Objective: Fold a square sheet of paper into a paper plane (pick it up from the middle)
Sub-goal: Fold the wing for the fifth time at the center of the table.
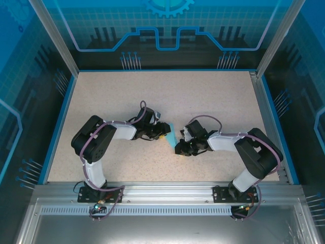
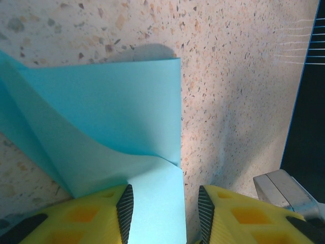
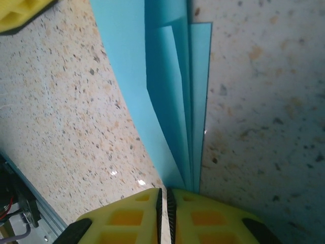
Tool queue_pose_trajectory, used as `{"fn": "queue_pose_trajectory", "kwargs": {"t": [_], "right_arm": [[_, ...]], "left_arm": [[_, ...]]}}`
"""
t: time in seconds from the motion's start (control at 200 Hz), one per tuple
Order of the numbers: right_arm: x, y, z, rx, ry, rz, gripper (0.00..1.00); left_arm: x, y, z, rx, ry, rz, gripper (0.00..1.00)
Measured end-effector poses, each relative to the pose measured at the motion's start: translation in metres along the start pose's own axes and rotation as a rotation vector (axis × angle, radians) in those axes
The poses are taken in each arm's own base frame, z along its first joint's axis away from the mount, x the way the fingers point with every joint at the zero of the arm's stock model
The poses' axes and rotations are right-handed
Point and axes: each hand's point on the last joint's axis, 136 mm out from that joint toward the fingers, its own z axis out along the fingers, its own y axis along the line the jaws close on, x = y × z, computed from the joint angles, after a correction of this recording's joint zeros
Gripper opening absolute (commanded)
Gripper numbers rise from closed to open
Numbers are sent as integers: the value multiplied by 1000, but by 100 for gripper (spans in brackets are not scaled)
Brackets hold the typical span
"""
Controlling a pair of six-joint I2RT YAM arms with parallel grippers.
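Note:
The square sheet of paper (image 1: 172,136) is light blue and partly folded, and it lies mid-table between both arms. In the left wrist view a flap of the paper (image 2: 111,112) curls up from the table. A strip of it runs between the fingers of my left gripper (image 2: 164,189), which stand apart. The strip touches the left pad (image 2: 125,211) and stays clear of the right one. In the right wrist view the paper (image 3: 167,76) shows several stacked layers narrowing toward my right gripper (image 3: 163,192). That gripper is shut to a hairline gap, with the layers ending just beside its right fingertip.
The speckled table (image 1: 152,96) has free room behind and to both sides of the arms. A blue border and glass walls (image 1: 61,96) enclose it. An aluminium rail (image 1: 167,190) runs along the near edge. A yellow finger of the left gripper (image 3: 18,12) is close to the right gripper.

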Motion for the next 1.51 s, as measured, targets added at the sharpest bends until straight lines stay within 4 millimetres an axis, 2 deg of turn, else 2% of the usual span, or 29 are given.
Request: {"fn": "queue_pose_trajectory", "kwargs": {"t": [0.195, 0.31, 0.41, 0.58, 0.685, 0.795, 0.94, 1.165, 1.29, 1.506], "right_arm": [[2, 0, -1, -16, 7, 5, 17], [2, 1, -4, -19, 10, -3, 22], [1, 8, -10, -34, 4, -19, 23], [-19, 36, -18, -89, -32, -62, 22], [-34, 45, -13, -100, -43, -71, 21], [-39, 40, -3, -79, -31, -58, 20], [-39, 23, 9, -17, -7, -43, 18], [-36, 10, 13, -2, -6, -36, 13], [-36, 9, 13, -24, -2, -32, 12], [-36, 9, 14, -45, 6, -27, 11]], "left_arm": [[0, 0, 1, 3, 6, -1, 43], [0, -1, 1, 4, 7, 1, 43], [0, -1, 1, 3, 7, 1, 43], [1, -1, 1, 6, 10, 1, 43], [1, -1, 1, 6, 11, 1, 43], [1, -2, 1, 7, 12, 1, 43], [1, -2, 1, 7, 12, 1, 43], [0, -4, 1, 4, 22, 4, 45], [-4, -16, -4, 2, 26, 26, 46], [-16, -62, -33, 72, -28, 119, 46]]}}
